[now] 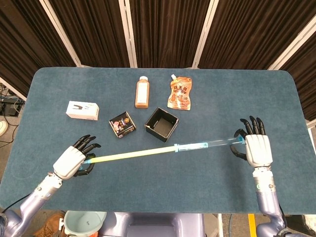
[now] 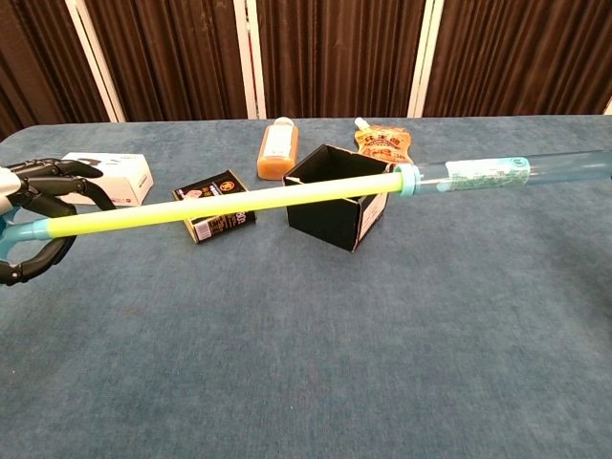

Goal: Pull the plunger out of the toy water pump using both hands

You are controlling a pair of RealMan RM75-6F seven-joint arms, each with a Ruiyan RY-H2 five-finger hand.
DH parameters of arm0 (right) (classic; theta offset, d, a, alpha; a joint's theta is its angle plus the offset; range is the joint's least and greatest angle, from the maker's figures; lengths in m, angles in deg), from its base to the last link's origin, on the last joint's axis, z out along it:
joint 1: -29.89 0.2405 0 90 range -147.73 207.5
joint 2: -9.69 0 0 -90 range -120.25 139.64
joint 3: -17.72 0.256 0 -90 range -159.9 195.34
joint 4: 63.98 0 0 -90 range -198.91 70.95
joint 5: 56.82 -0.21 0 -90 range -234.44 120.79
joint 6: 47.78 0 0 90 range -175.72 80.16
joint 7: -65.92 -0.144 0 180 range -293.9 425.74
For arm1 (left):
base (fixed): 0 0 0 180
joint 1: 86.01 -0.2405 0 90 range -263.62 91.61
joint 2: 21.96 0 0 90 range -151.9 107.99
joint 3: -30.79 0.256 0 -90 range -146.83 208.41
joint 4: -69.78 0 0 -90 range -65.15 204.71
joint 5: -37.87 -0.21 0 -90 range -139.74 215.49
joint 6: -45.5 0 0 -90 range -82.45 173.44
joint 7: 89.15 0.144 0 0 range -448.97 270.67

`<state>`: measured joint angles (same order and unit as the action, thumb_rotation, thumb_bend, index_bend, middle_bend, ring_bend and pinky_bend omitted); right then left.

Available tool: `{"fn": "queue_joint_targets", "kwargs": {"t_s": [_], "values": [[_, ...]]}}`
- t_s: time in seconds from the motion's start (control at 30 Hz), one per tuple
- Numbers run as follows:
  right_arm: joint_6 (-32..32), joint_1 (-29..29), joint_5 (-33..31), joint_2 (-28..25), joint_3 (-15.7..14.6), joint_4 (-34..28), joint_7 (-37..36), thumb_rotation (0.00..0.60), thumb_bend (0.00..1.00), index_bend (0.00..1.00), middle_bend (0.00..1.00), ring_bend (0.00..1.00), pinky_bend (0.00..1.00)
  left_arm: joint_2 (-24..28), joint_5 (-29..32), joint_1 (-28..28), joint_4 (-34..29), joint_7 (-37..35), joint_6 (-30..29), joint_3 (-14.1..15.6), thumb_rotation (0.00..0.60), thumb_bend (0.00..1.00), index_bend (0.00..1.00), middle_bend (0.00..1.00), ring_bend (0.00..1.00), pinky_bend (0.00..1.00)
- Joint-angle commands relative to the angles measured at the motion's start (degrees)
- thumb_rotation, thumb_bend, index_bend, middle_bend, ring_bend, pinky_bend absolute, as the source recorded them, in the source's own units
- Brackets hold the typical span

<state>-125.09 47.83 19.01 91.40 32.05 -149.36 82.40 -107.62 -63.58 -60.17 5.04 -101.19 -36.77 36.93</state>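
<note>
The toy water pump hangs above the table, held at both ends. Its clear blue tube [image 1: 207, 145] [image 2: 507, 171] runs to the right, and my right hand [image 1: 257, 148] grips the tube's far end; that hand is outside the chest view. The yellow plunger rod [image 1: 133, 155] [image 2: 220, 207] sticks far out of the tube's blue collar [image 1: 176, 147] [image 2: 405, 181] toward the left. My left hand [image 1: 72, 161] [image 2: 29, 215] holds the plunger's blue handle, fingers wrapped round it. The rod's inner end still sits inside the tube.
On the blue cloth behind the pump stand a black open box [image 1: 161, 124], a small dark tin [image 1: 122, 124], a white carton [image 1: 82, 109], an orange bottle [image 1: 142, 92] and an orange pouch [image 1: 180, 93]. A bucket [image 1: 85, 222] sits below the table's near edge.
</note>
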Motion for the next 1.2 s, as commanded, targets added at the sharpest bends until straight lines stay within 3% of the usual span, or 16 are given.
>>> {"fn": "queue_joint_targets", "kwargs": {"t_s": [0.03,0.3,0.47,0.57,0.73,0.97,1.03,1.07,1.13,1.2], "values": [[0.03,0.37,-0.54,-0.02,0.42,0.56,-0.17,0.6,0.58,0.89,0.19,0.04,0.0,0.0,0.26,0.01,0.28,0.06,0.38,-0.14,0.6,0.65,0.69,0.24,0.08,0.09],[0.51,0.8,-1.35,-0.44,0.28,1.85,-1.0,0.6,0.58,0.89,0.19,0.04,0.0,-0.12,1.03,0.28,1.59,-1.0,2.05,-0.29,0.6,0.64,0.69,0.24,0.08,0.09],[1.72,1.05,-0.33,-0.74,-1.31,2.24,-2.42,0.6,0.56,0.89,0.19,0.04,0.0,-0.35,1.9,1.25,2.63,-5.08,4.19,-0.52,0.6,0.64,0.68,0.24,0.08,0.09],[2.32,1.0,0.79,-0.58,-2.82,2.44,-3.23,0.6,0.55,0.89,0.19,0.04,0.0,-0.96,2.14,2.28,4.05,-8.58,5.68,-0.65,0.6,0.57,0.58,0.23,0.08,0.09],[1.98,0.41,2.49,1.55,-5.48,4.45,-2.97,0.6,0.54,0.89,0.19,0.05,0.0,-3.11,2.34,3.84,7.88,-12.53,8.02,-0.72,0.6,0.41,0.26,0.19,0.08,0.09],[3.7,0.01,0.93,4.55,-7.51,6.79,0.83,0.6,0.52,0.84,0.18,0.05,0.0,-5.83,2.39,4.4,12.06,-13.79,10.83,0.36,0.6,0.37,0.13,0.15,0.07,0.09],[5.15,0.19,0.6,5.36,-8.34,7.67,1.41,0.6,0.5,0.79,0.16,0.05,0.0,-6.85,2.45,4.36,13.58,-14.17,12.13,1.04,0.6,0.36,0.12,0.14,0.07,0.09],[7.03,0.42,0.2,5.64,-9.28,8.24,1.89,0.6,0.49,0.69,0.13,0.04,0.0,-7.5,2.64,4.18,14.84,-13.77,12.49,1.16,0.6,0.36,0.12,0.14,0.07,0.09],[8.92,0.73,-0.19,4.82,-9.96,7.89,2.28,0.6,0.46,0.41,0.06,0.03,0.0,-7.99,3.01,3.83,15.68,-14.11,11.64,0.79,0.6,0.35,0.12,0.13,0.07,0.09],[10.39,0.92,-0.43,3.08,-10.56,6.32,2.7,0.6,0.41,0.21,0.01,0.02,0.0,-7.55,3.06,3.56,15.66,-14.18,10.17,0.44,0.6,0.32,0.1,0.12,0.06,0.09]]}}
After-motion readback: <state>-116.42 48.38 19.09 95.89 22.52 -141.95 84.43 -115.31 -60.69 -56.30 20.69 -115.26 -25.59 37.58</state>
